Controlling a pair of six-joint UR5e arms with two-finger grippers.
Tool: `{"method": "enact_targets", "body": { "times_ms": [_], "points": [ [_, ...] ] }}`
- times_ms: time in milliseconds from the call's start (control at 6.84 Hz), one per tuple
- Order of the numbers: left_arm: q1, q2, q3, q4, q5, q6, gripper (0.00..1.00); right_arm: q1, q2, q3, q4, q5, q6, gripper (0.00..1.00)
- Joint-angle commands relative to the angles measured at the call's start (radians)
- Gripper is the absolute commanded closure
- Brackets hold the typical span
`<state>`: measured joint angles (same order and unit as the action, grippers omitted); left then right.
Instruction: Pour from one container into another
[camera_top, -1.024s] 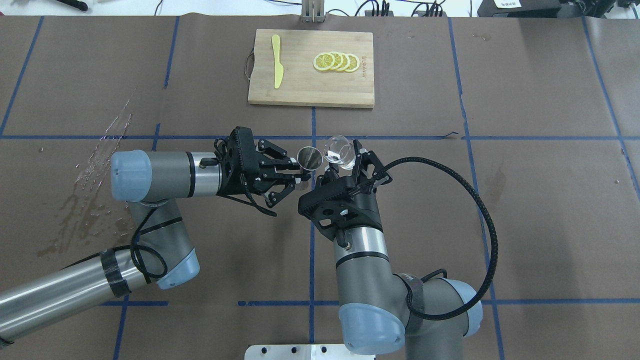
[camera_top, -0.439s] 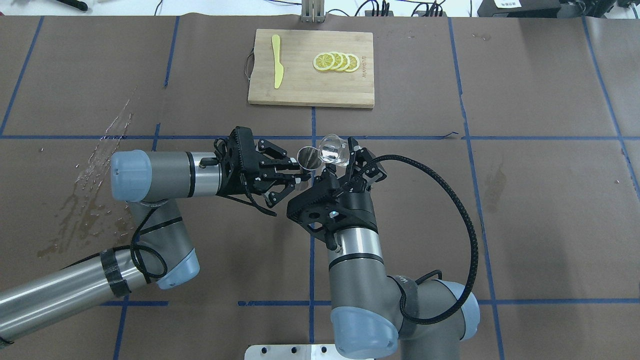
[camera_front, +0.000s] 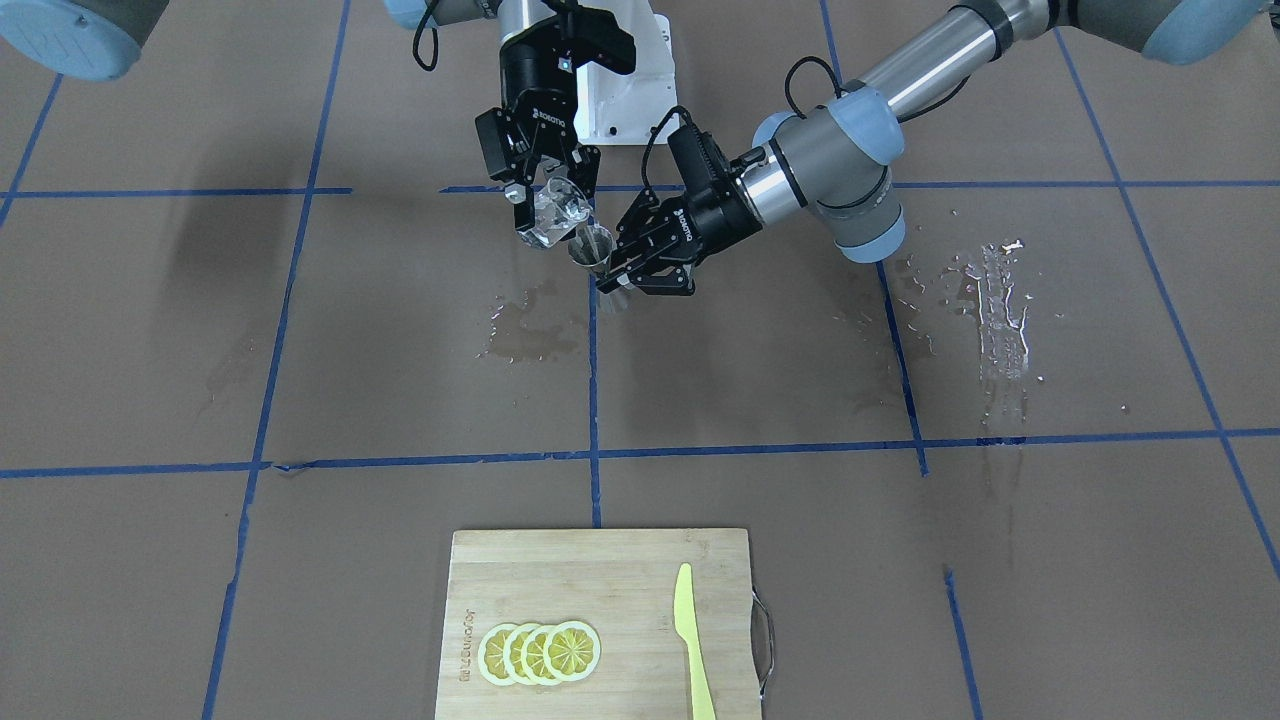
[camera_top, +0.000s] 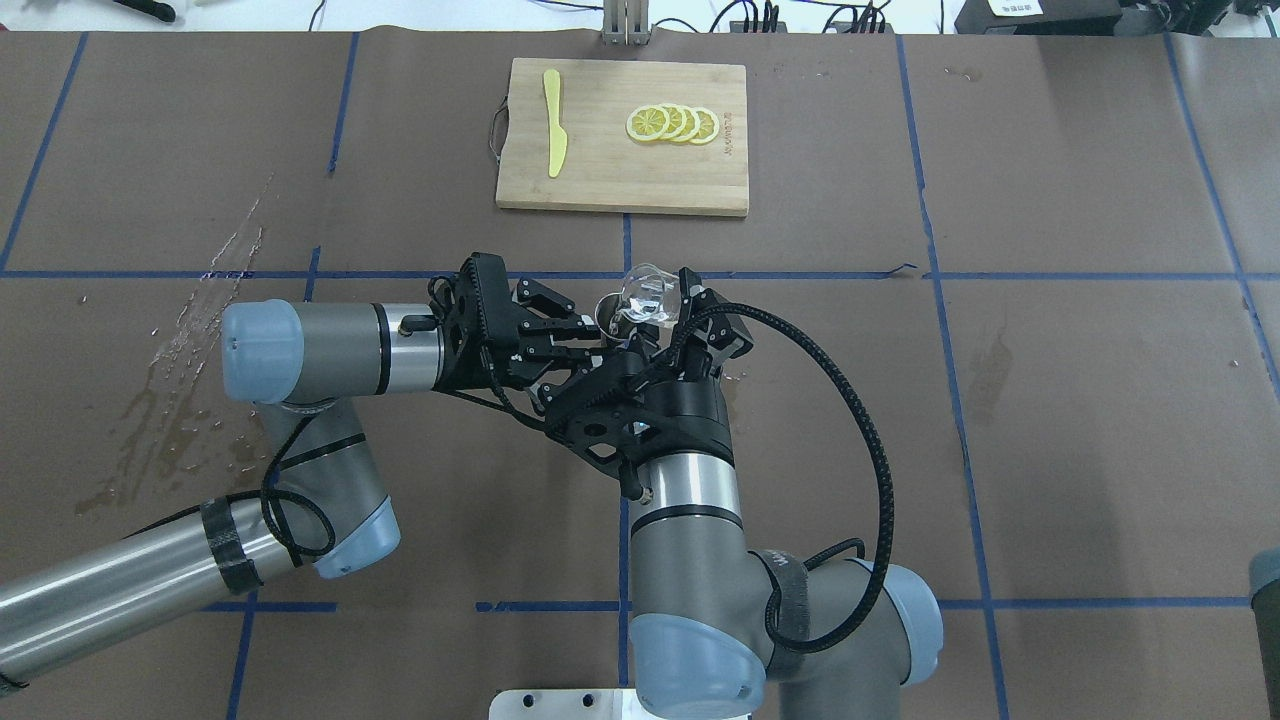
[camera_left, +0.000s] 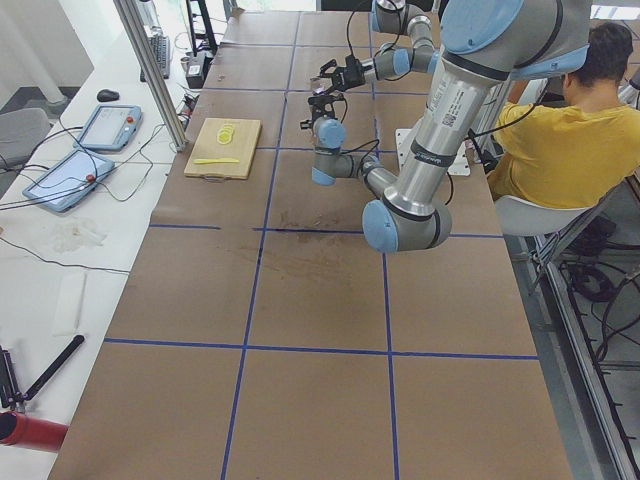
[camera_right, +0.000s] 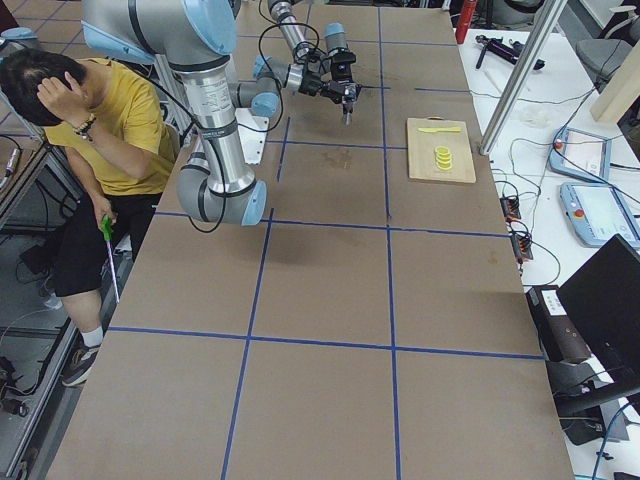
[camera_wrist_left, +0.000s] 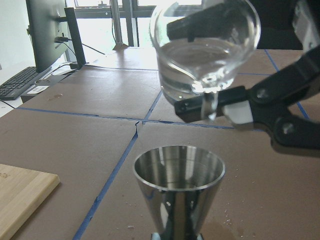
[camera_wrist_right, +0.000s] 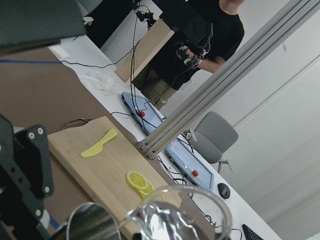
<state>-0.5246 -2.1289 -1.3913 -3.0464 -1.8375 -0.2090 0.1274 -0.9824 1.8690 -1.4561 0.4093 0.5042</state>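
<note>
The clear glass cup (camera_top: 643, 293) hangs above the table with my right gripper (camera_top: 664, 312) shut on it. It is tipped toward the steel jigger (camera_top: 608, 312). My left gripper (camera_top: 585, 343) is shut on the jigger's lower part and holds it upright. In the left wrist view the glass cup (camera_wrist_left: 205, 47) holds water, and its lip sits just above and behind the jigger (camera_wrist_left: 179, 187). A thin thread of water hangs from the lip. The front view shows the glass cup (camera_front: 555, 215) beside the jigger (camera_front: 592, 247).
At the far middle lies a wooden cutting board (camera_top: 620, 175) with lemon slices (camera_top: 672, 124) and a yellow knife (camera_top: 554, 120). Wet patches (camera_top: 190, 370) mark the paper on my left, and another wet patch (camera_front: 525, 335) lies under the grippers. A seated person (camera_left: 565, 140) is behind the robot base.
My right arm has swung left, carrying the glass cup closer over the jigger and tipping it further. The left arm and the jigger have stayed still.
</note>
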Motion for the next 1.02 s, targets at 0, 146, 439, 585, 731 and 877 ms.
{"method": "enact_targets", "body": {
  "times_ms": [0,146,439,585,731,877],
  "points": [
    [0.0,0.0,0.0,0.0,0.0,0.0,1.0,0.003,0.008,0.004,-0.059,-0.009,-0.056,1.0],
    [0.0,0.0,0.0,0.0,0.0,0.0,1.0,0.009,0.008,0.004,-0.063,-0.01,-0.062,1.0],
    [0.0,0.0,0.0,-0.002,0.0,-0.001,1.0,0.018,0.008,0.003,-0.066,-0.01,-0.12,1.0],
    [0.0,0.0,0.0,-0.002,0.0,0.0,1.0,0.024,0.008,0.003,-0.066,-0.01,-0.16,1.0],
    [0.0,0.0,0.0,-0.003,0.0,0.0,1.0,0.032,0.008,0.001,-0.067,-0.01,-0.177,1.0],
    [0.0,0.0,0.0,-0.003,0.0,0.0,1.0,0.035,0.01,0.001,-0.067,-0.01,-0.222,1.0]
  ]
}}
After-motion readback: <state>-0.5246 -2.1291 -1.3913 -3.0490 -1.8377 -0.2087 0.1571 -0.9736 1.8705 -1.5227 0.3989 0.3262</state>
